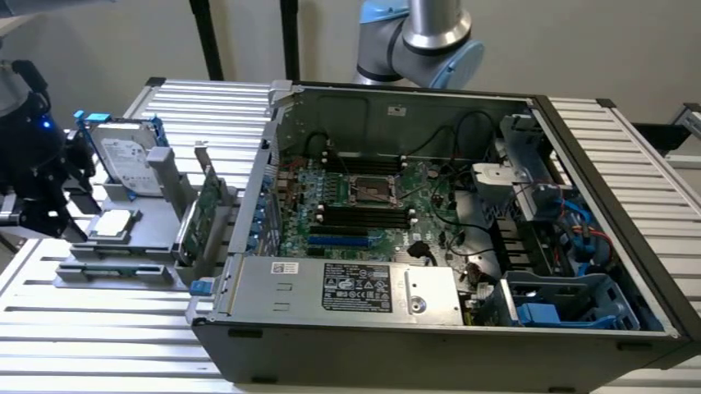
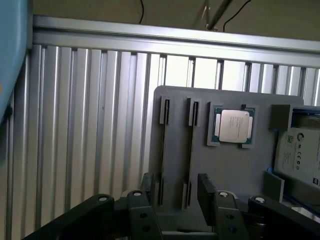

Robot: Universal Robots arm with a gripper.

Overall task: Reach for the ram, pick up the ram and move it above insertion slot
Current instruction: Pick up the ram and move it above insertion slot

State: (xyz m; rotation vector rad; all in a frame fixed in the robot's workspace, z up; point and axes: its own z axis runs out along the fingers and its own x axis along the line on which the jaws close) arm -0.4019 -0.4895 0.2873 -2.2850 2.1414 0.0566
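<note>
Two fingers [image 2: 142,215] of the gripper [image 2: 175,202] stood wide apart over the holder [image 2: 235,170], where the ram [image 2: 190,150] seemingly sat edge-on in a slot; centring on that edge and descending straight would suit.

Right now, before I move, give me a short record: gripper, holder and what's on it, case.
gripper: open, empty, over the holder
holder: grey, on the slatted table, to the exterior view's left of the case
slots: two narrow ones, under the gripper
ram: not held; whether it sits in a slot, cannot tell
CPU: in its recess on the holder
drive: beside the CPU
case: open, board exposed
</note>
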